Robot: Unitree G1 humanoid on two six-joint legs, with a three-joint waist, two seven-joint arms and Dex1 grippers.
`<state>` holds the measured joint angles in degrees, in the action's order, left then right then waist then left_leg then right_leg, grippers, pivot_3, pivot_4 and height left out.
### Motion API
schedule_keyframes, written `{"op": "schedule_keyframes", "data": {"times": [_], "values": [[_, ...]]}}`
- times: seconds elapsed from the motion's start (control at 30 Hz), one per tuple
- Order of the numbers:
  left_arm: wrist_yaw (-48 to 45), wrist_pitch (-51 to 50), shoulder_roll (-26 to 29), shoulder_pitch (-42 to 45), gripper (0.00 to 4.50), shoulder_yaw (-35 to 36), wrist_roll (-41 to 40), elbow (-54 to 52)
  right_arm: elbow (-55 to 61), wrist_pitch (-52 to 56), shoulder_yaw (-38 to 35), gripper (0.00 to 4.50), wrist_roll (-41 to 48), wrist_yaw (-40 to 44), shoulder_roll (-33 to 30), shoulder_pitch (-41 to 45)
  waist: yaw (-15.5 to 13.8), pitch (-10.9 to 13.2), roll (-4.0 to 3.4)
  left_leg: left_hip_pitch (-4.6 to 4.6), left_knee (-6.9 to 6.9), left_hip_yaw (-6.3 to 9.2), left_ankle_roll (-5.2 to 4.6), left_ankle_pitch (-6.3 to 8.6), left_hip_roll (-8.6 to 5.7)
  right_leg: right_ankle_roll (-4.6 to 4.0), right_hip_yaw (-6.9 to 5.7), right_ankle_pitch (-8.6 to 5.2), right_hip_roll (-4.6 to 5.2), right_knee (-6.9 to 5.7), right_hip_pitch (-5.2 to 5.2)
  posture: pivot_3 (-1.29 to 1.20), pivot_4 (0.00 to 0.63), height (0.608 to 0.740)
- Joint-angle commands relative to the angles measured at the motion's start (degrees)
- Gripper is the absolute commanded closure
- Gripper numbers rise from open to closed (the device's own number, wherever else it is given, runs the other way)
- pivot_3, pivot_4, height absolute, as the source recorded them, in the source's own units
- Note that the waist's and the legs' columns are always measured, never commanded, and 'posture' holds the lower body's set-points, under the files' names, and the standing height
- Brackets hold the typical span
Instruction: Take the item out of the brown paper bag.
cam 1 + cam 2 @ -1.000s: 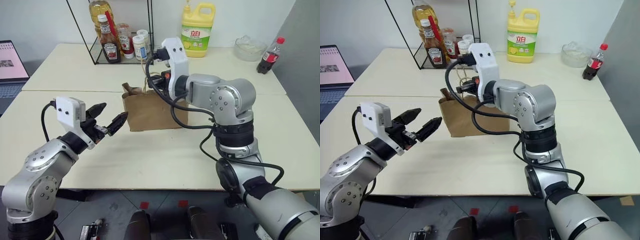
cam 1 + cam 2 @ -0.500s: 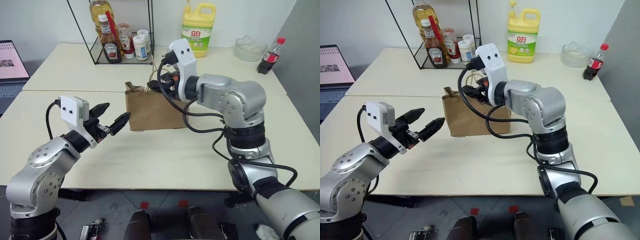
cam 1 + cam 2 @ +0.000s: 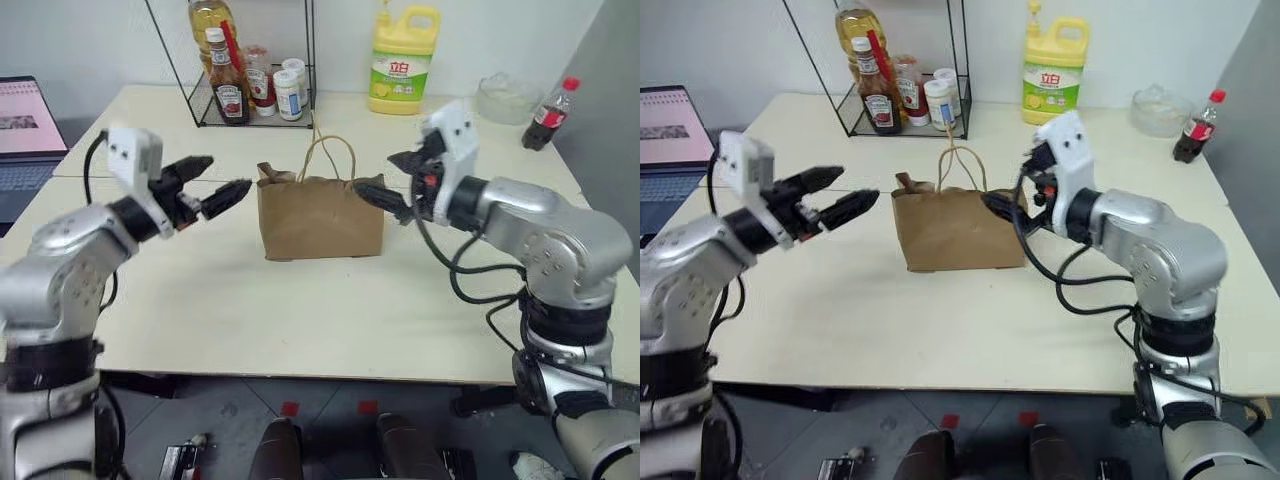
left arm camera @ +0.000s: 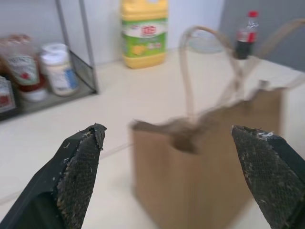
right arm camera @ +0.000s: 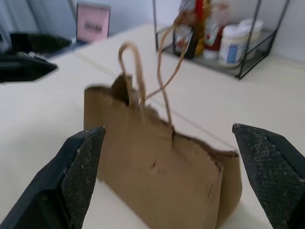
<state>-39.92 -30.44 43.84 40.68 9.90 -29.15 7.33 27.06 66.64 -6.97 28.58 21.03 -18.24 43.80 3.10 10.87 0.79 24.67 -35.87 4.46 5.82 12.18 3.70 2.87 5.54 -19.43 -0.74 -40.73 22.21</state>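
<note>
The brown paper bag [image 3: 320,218] stands upright in the middle of the table, its twine handles [image 3: 330,155] sticking up. The item is hidden; I cannot see into the bag's mouth. My left gripper [image 3: 228,173] hovers open just left of the bag's top edge, pointing at it without touching. My right gripper [image 3: 385,178] is open at the bag's right upper corner, its lower finger close to the paper. In the left wrist view the bag [image 4: 209,167] sits between the spread fingers [image 4: 78,167]. The right wrist view shows the bag [image 5: 157,171] from the other side.
Behind the bag a wire rack [image 3: 245,85] holds ketchup and small jars. A yellow detergent jug [image 3: 403,60] is at the back. A glass bowl [image 3: 505,95] and a cola bottle [image 3: 552,112] stand at the far right. A laptop [image 3: 30,130] is at the far left.
My right gripper has opened and drawn away from the bag's top to its right side, and the handles now stand free. My left gripper has risen and moved toward the bag.
</note>
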Motion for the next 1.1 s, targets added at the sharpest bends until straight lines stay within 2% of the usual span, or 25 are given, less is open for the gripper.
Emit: {"op": "schedule_keyframes", "data": {"times": [0.03,0.13,0.3,0.4,0.53,0.67,0.87,1.0,1.1], "values": [[-1.02,12.18,-1.75,11.44,0.0,-5.52,10.34,15.95,7.33,-6.57,3.36,0.02,-3.93,-2.28,-1.93,-8.34,-0.5,-0.01,0.02,0.01,0.0,0.0,0.0,0.0,-0.01,0.0,-0.01,0.0,0.0,0.04,0.0,0.0,0.15,0.74],[0.22,19.77,-5.33,21.61,0.0,-9.81,17.54,30.99,9.17,-11.31,7.41,0.02,-7.4,-3.86,-2.75,-16.46,-0.86,-0.01,0.02,0.09,-0.02,-0.02,0.0,0.0,-0.04,0.0,0.02,0.0,0.02,0.18,0.01,0.0,0.15,0.74],[-1.05,30.92,-11.39,33.43,0.0,-17.04,28.44,51.95,9.46,-16.0,9.21,0.02,-11.31,-7.78,-0.8,-25.34,-1.17,0.01,0.05,0.15,-0.04,-0.01,-0.01,0.0,-0.08,0.0,0.01,0.0,0.02,0.24,0.0,0.0,0.15,0.74],[-1.65,34.22,-12.97,36.59,0.0,-19.97,33.19,59.36,8.77,-17.32,8.81,0.02,-13.06,-9.82,0.14,-26.17,-0.35,0.01,0.05,0.15,-0.02,-0.01,-0.01,0.0,-0.07,0.0,0.02,0.0,0.0,0.25,0.01,0.0,0.15,0.74],[-6.33,35.67,-13.72,38.5,0.0,-21.7,36.73,63.37,6.76,-18.79,7.1,0.02,-15.49,-11.61,-0.42,-25.8,0.35,0.01,0.05,0.14,0.03,0.03,-0.02,0.0,-0.03,0.01,0.03,0.0,-0.06,0.2,0.05,0.0,0.15,0.74],[-15.62,36.43,-14.04,38.91,0.0,-21.69,37.23,63.12,3.77,-20.32,2.36,0.02,-15.8,-11.99,-1.41,-24.82,0.15,0.01,0.05,0.14,0.01,0.03,-0.01,-0.01,-0.05,0.01,0.03,0.0,-0.04,0.2,0.02,0.0,0.15,0.74],[-29.84,34.4,-12.76,35.72,0.0,-21.57,35.75,55.86,-1.59,-22.86,-1.95,0.02,-16.6,-11.99,-2.18,-23.59,0.29,0.01,0.05,0.14,0.02,0.03,-0.01,-0.01,-0.04,0.0,0.02,0.0,-0.04,0.18,0.01,0.0,0.15,0.74],[-34.25,28.06,-11.41,29.49,0.0,-21.49,34.19,42.8,-5.82,-25.21,-3.49,0.02,-17.35,-12.44,-2.43,-22.68,0.38,0.01,0.05,0.13,0.0,0.03,-0.01,-0.01,-0.03,0.0,0.02,0.0,-0.04,0.1,0.02,0.0,0.15,0.74],[-36.54,19.58,-9.25,21.27,0.0,-21.83,32.5,26.72,-9.32,-26.82,-3.77,0.02,-18.41,-14.43,-1.4,-21.46,0.49,0.01,0.04,0.1,-0.02,0.01,-0.01,-0.02,-0.02,0.0,0.06,0.0,-0.02,-0.04,0.01,0.0,0.15,0.74]]}}
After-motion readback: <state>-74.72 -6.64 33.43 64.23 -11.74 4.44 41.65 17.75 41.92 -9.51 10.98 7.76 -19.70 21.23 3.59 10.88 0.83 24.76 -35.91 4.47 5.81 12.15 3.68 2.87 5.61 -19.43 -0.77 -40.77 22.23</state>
